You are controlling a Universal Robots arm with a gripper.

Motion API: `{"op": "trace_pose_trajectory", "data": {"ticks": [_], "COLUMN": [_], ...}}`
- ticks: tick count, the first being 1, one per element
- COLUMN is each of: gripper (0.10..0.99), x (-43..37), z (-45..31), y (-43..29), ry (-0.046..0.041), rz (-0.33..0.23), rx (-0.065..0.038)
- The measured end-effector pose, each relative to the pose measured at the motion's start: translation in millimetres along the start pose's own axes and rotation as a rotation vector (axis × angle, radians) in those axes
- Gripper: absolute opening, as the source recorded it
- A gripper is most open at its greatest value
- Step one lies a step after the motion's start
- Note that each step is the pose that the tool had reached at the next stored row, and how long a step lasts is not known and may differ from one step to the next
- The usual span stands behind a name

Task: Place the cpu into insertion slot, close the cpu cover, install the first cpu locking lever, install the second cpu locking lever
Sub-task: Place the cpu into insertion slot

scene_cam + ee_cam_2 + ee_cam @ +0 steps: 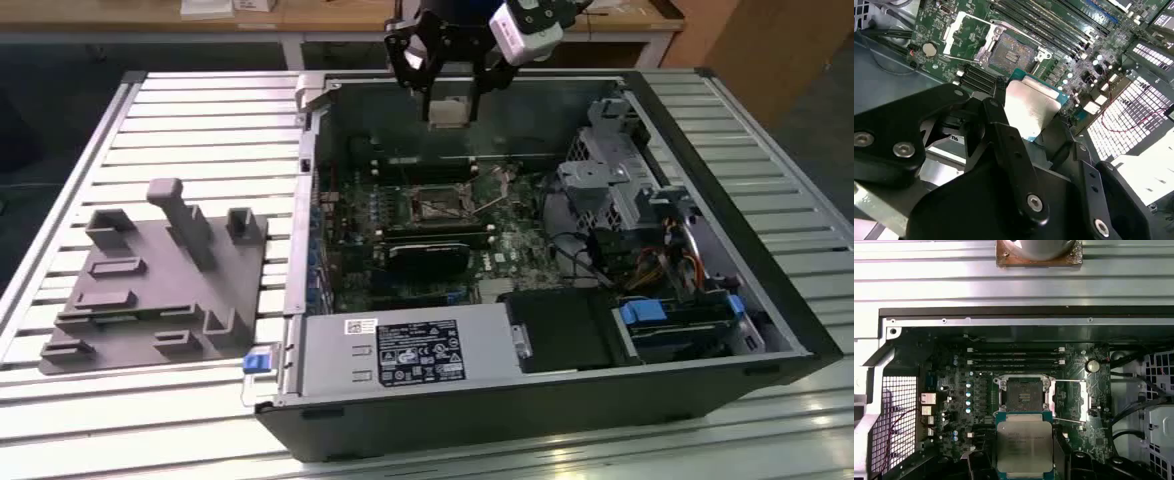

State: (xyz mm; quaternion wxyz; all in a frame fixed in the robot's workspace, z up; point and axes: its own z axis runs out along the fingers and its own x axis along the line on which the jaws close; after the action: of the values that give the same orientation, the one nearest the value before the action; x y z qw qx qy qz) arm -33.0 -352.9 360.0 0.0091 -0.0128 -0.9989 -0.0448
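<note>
Silvery single cpu (1023, 447) in one gripper (450, 108)

black gripper (450, 100), jointed linkage fingers (1004, 135), silver screws (1034, 202), white wrist housing (527, 25)

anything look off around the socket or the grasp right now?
Nothing stands out. The tool grips the cpu, which looks square to the insertion slot in the first wrist view. The slot is bare, and the cpu cover lies flipped open beside it. I see no damage.
</note>
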Motion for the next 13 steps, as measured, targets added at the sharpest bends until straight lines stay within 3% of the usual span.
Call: {"op": "trace_pose_trajectory", "data": {"ticks": [13], "gripper": [0.537], "x": [-0.1], "z": [1.4], "y": [0.1], "ry": [0.0003], "rz": [0.0], "rx": [0.0]}}
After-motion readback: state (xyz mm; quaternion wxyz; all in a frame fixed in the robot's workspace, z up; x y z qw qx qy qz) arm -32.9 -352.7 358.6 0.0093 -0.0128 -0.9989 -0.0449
